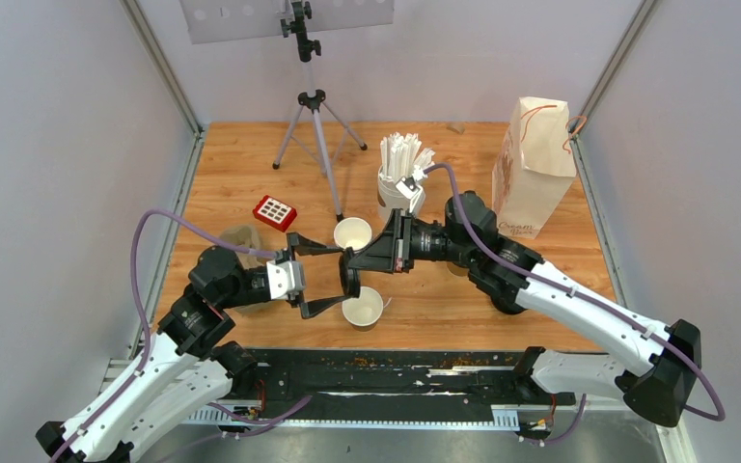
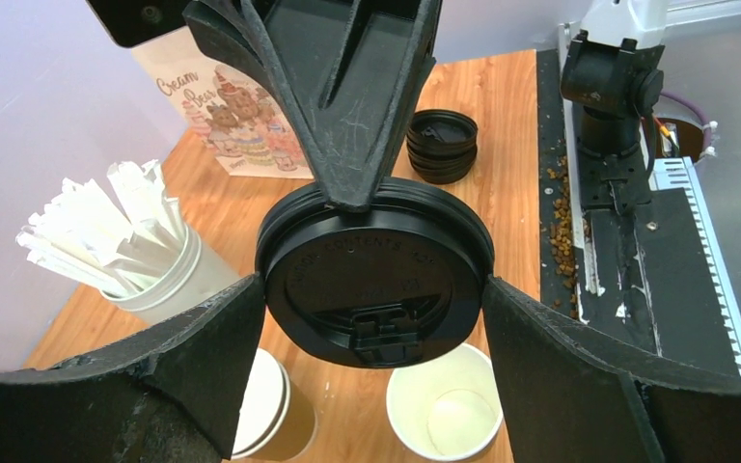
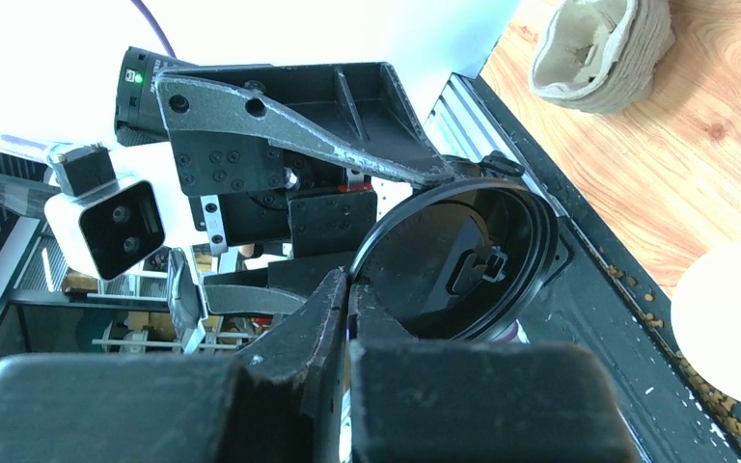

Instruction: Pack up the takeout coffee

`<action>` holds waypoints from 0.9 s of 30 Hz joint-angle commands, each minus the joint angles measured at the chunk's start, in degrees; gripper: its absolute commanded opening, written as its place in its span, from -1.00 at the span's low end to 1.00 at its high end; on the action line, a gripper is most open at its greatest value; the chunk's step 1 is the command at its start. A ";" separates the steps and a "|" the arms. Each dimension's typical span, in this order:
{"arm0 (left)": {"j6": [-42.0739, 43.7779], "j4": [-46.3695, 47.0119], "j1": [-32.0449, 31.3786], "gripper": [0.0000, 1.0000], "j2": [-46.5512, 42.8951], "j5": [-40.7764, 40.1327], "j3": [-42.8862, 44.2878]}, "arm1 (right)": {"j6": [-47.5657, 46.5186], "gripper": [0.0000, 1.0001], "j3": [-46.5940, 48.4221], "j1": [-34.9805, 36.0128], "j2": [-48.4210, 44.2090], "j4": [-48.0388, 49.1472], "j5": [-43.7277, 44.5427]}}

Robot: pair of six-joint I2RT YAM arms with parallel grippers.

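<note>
A round black lid hangs on edge above the table between both grippers. My right gripper is shut on its rim; in the left wrist view its fingers pinch the lid from above. My left gripper has its jaws wide, its fingertips around opposite edges of the lid, not yet gripping it. Two brown paper cups stand open without lids below, one farther and one nearer. The right wrist view shows the lid's underside.
A white cup of wrapped straws and a paper bag stand at the back right. A pile of black lids lies near the bag. A red keypad, a tripod and a crumpled cardboard piece are on the left.
</note>
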 commanded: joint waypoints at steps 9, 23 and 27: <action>-0.62 1.51 -0.18 0.59 -0.48 1.76 -0.49 | 0.61 -1.00 -3.58 0.26 -4.06 3.43 -0.14; -1.47 2.76 -0.18 1.00 -2.64 -1.74 -3.14 | 3.46 -1.00 -4.38 0.31 -4.01 7.96 -1.35; -0.98 2.77 -0.16 1.00 -2.00 -2.53 -2.58 | 4.19 -1.00 -4.84 0.29 -3.74 9.00 -1.80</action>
